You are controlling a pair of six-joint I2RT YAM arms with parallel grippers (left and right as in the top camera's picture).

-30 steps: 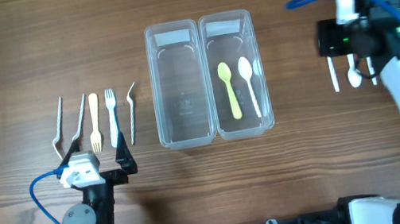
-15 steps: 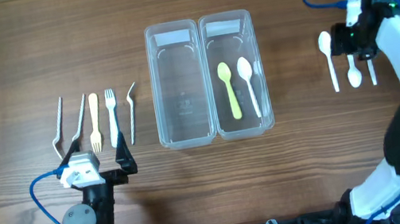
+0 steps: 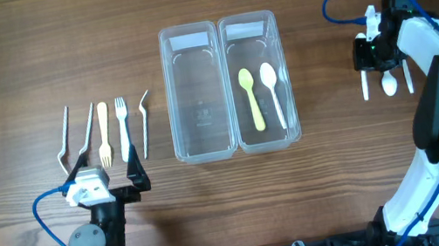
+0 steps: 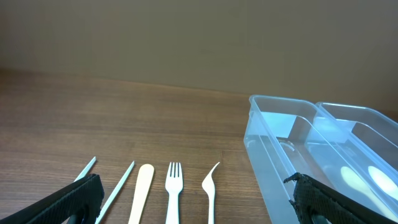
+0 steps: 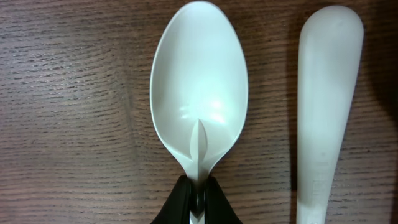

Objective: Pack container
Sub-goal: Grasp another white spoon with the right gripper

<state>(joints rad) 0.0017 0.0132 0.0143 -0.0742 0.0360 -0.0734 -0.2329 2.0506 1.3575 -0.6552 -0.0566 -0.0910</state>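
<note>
Two clear containers stand side by side mid-table. The left container [image 3: 196, 100] is empty. The right container [image 3: 247, 20] holds a yellow-green spoon [image 3: 251, 98] and a white spoon [image 3: 273, 92]. At the far right my right gripper [image 3: 370, 53] is down on the table, shut on the neck of a white spoon [image 5: 199, 93], just below its bowl; that spoon's handle [image 3: 365, 87] sticks out beneath it. My left gripper [image 3: 109, 180] stands open near the front edge, in front of a row of forks [image 3: 123, 128], touching none.
Two more white utensils [image 3: 388, 83] lie right beside the gripped spoon; one handle [image 5: 326, 112] shows close by in the right wrist view. Several forks [image 4: 174, 186] lie in a row left of the containers [image 4: 273, 124].
My right arm swung left and down onto the spoons, and its jaws closed from open onto the spoon's neck. The left arm and everything else stayed still.
</note>
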